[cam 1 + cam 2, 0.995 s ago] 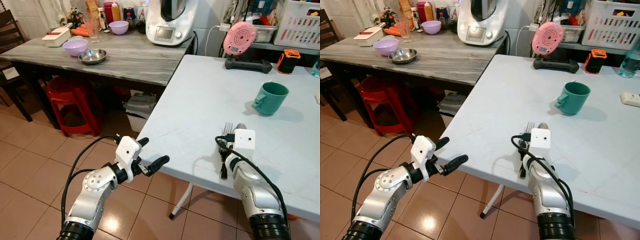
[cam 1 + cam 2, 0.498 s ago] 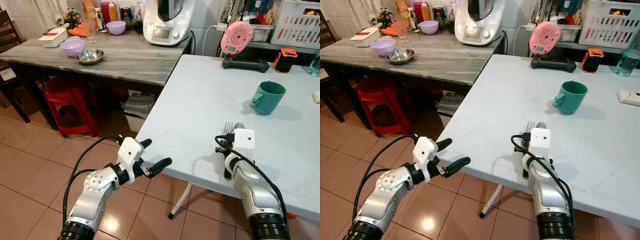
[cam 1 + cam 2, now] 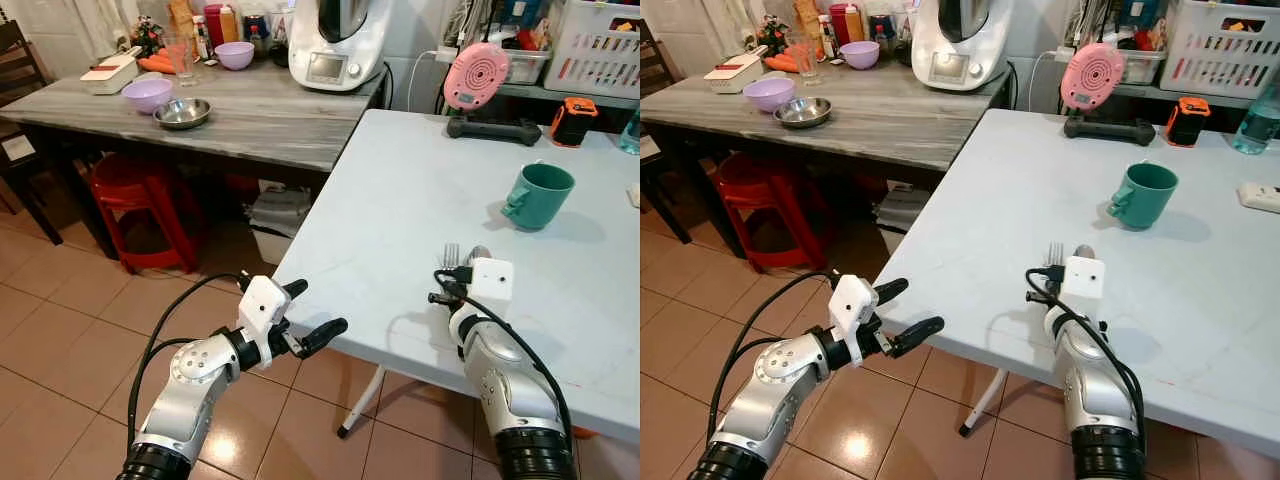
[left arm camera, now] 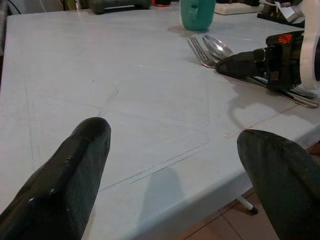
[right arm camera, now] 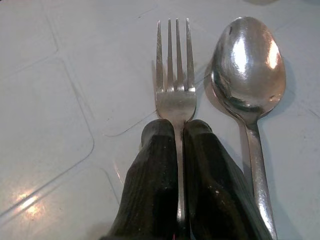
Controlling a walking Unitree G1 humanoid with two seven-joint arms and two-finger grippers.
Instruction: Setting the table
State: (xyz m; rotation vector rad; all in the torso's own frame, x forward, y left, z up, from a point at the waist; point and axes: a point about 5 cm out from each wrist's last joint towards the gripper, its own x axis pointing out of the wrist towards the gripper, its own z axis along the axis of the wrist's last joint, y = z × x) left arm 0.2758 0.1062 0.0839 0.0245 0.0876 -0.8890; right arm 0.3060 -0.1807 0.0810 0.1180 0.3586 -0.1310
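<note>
Left tool (image 4: pixel 170 170) fingers spread wide over the white desk (image 4: pixel 100 75) edge. Beyond — fork (image 4: pixel 199 50) and spoon (image 4: pixel 217 46) side by side, right tool (image 4: pixel 245 62) over them, green mug (image 4: pixel 197 14) behind.

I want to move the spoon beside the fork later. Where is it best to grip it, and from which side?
Probably the handle. The spoon lies flat on the white table, bowl pointing away from the robot, close beside the fork held by the right gripper. Come from above with jaws across the thin handle, where there is room.
</note>
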